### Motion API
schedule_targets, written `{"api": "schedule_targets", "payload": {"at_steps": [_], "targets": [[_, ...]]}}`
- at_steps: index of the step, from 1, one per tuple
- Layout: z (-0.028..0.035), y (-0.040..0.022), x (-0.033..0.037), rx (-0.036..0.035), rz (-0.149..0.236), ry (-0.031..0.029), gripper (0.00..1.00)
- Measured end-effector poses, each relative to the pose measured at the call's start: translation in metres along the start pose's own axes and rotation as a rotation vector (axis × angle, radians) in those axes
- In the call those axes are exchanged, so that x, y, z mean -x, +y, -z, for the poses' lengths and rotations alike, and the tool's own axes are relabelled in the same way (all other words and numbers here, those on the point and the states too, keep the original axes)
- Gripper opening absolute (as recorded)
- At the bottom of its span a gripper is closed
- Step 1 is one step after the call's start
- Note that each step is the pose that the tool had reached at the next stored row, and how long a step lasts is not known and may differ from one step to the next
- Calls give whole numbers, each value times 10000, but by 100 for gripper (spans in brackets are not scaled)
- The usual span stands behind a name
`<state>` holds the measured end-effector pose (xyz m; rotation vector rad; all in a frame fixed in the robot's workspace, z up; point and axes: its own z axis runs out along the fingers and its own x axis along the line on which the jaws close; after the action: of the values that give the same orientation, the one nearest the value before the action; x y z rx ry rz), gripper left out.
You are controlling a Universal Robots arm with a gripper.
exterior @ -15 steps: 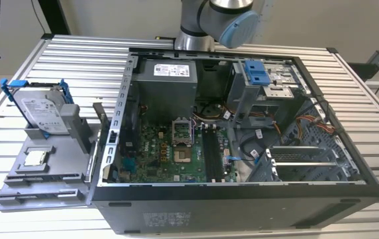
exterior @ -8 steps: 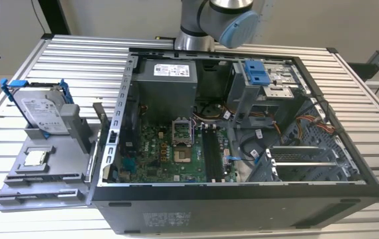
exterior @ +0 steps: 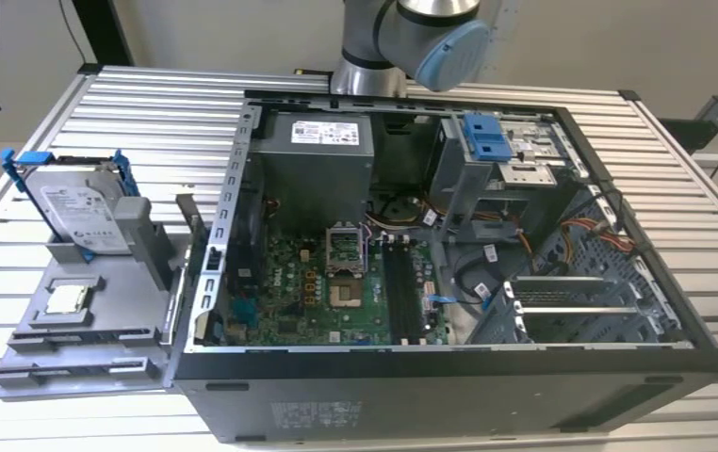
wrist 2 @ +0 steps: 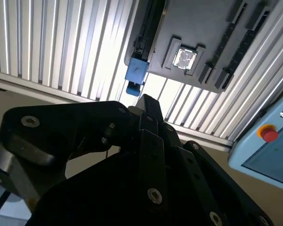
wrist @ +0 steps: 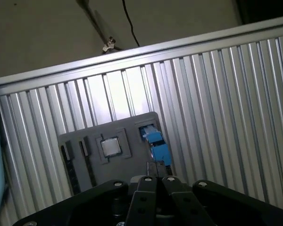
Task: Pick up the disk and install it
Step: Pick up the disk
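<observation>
The disk [exterior: 79, 212] stands on edge in a slot at the back of a grey tray [exterior: 121, 311], at the exterior view's left; it is silver with a white label and a blue carrier rail. In both wrist views I look down on its blue rail end [wrist 2: 136, 71] [wrist: 156, 141]. My gripper [wrist 2: 146, 101] [wrist: 156, 180] hangs well above the tray, black fingers pressed together and holding nothing, its tips roughly over the disk's blue end.
An open computer case [exterior: 460, 367] lies on the slatted metal table [exterior: 145, 104], with a grey drive cage and blue latch [exterior: 489, 139] at its back. A small square processor chip [exterior: 68, 298] [wrist 2: 185, 57] sits on the tray. A pendant with a red button [wrist 2: 268, 134] is nearby.
</observation>
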<state>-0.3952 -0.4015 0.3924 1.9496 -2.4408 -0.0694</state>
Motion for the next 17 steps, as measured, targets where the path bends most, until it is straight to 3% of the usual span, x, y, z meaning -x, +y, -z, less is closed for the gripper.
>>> {"api": "schedule_targets", "payload": {"at_steps": [3,10,12,17], "targets": [[-2,-2,1,2,243,10,0],[-17,-3,0,1,1480,65,0],[-24,-3,0,-58,1818,70,0],[-42,-9,1,-293,2398,62,0]]}}
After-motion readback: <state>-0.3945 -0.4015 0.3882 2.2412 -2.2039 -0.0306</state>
